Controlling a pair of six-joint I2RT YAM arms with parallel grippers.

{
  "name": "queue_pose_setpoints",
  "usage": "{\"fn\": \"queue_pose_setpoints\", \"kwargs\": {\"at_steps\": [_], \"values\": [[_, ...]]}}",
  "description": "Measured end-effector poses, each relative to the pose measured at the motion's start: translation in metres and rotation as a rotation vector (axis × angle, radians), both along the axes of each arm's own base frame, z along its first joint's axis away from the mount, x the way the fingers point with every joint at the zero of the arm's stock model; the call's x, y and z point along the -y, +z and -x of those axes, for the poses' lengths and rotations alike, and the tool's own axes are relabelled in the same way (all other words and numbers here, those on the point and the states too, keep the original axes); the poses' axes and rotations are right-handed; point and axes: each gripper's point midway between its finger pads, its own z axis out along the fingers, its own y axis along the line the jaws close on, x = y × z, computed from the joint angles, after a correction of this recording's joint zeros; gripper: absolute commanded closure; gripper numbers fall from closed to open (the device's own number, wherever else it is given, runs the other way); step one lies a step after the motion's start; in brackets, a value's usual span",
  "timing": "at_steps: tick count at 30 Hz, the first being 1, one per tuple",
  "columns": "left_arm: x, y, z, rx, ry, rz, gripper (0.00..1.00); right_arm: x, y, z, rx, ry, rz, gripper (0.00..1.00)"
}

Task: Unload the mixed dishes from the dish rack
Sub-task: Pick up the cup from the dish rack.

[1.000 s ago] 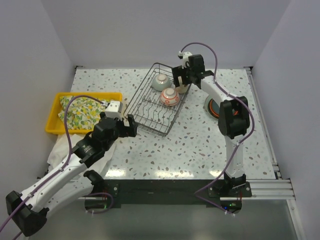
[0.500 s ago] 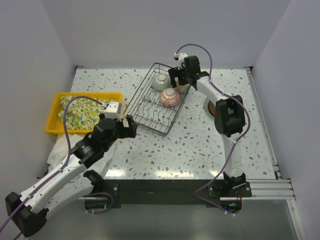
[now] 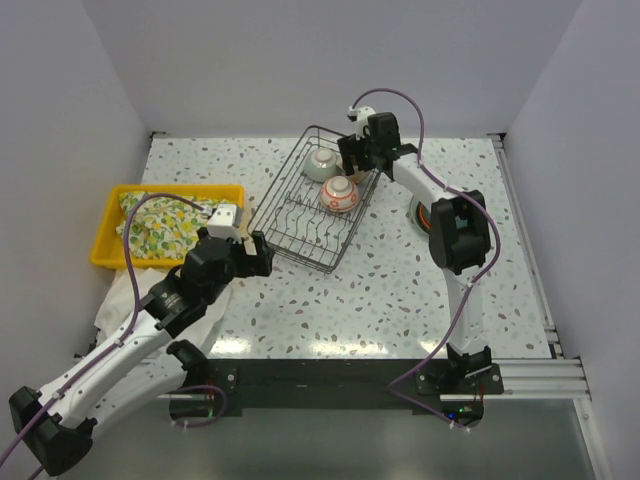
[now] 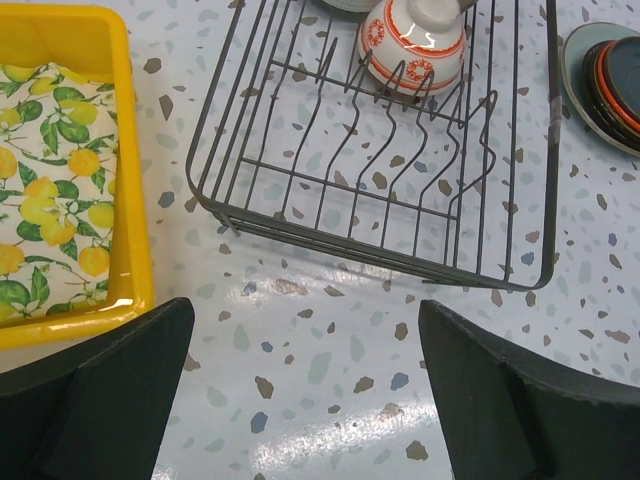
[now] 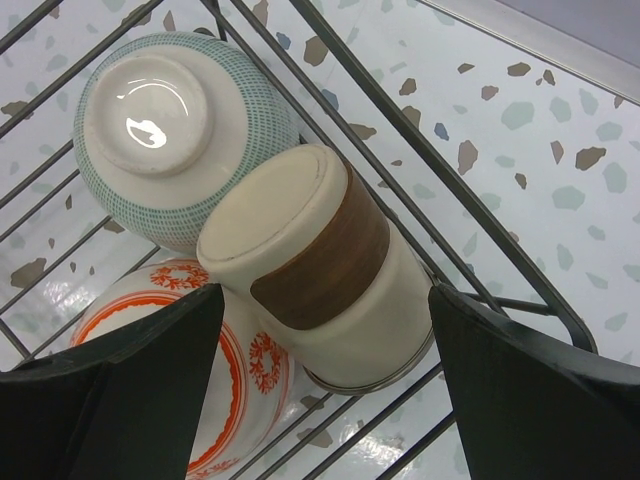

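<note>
We are looking at 1 speckled table (image 3: 400,290) carrying 1 black wire dish rack (image 3: 305,225), 1 yellow tray (image 3: 170,189) and 1 stack of plates (image 3: 425,213).

The rack is sitting at the far middle of the table, turned at an angle. The tray is lying to its left, holding 1 lemon-printed cloth (image 3: 160,225). The plates are resting on the table right of the rack, partly behind the right arm. We are counting at least 3 of them: grey-green, black and orange-red.

The rack is holding 3 dishes, all upside down at its far end: 1 pale green bowl (image 5: 170,130), 1 white bowl with red patterns (image 4: 412,45) and 1 beige cup (image 5: 320,265) with a brown band. The cup is leaning in the rack's far right corner and touching both bowls.

The right arm is stretching far over the table, its right gripper (image 5: 325,300) pointing down with jaws apart on either side of the cup. We cannot tell whether the pads are touching it.

The left arm is reaching in high from the near left. Its left gripper (image 4: 305,303) is hovering over bare table at the rack's near corner, jaws spread wide and holding nothing.
</note>
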Motion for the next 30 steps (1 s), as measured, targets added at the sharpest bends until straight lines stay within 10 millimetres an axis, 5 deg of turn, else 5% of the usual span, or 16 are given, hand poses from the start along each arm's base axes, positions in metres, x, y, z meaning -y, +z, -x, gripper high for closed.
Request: {"fn": "queue_pose_setpoints", "kwargs": {"at_steps": [19,23,30], "values": [[-0.003,-0.005,0.008,-0.031,-0.006,0.001,0.00,-0.012,-0.016,-0.006,0.020,0.105,0.064,0.13],[-0.003,-0.007,0.010,-0.040,-0.003,0.002,0.00,-0.013,-0.016,-0.007,0.032,0.123,0.080,0.23],[-0.003,-0.010,0.010,-0.053,-0.003,-0.008,0.00,-0.013,-0.015,-0.009,0.043,0.130,0.088,0.59]]}}
